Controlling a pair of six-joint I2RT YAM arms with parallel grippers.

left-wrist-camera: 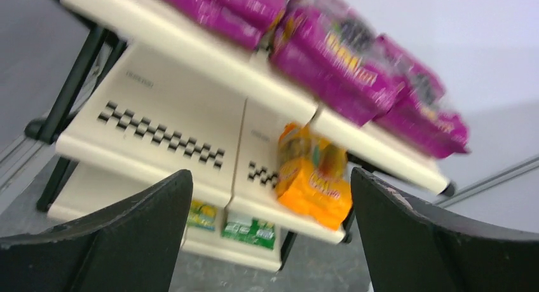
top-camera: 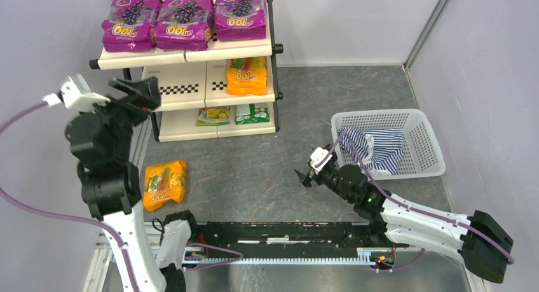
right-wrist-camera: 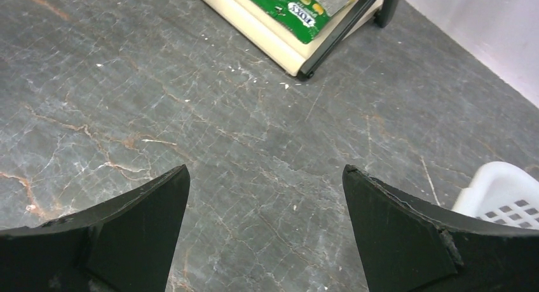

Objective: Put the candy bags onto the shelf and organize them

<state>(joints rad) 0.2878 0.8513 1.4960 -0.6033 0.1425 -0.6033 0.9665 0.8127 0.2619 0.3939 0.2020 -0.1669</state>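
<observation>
Empty and spread wide, the left hand (top-camera: 141, 93) and right hand (top-camera: 303, 177) hovered before the shelf (top-camera: 184, 72); an orange candy bag (top-camera: 165, 184) lay on the table (top-camera: 267, 171) by its left end.

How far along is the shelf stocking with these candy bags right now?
Mostly done. Three purple bags sit on the top tier of the shelf, an orange stack on the middle tier, two green bags on the bottom. Nothing is in hand: the left tool and right tool are both open and empty. Left to do: one loose orange bag lying on the table, off the shelf.
</observation>
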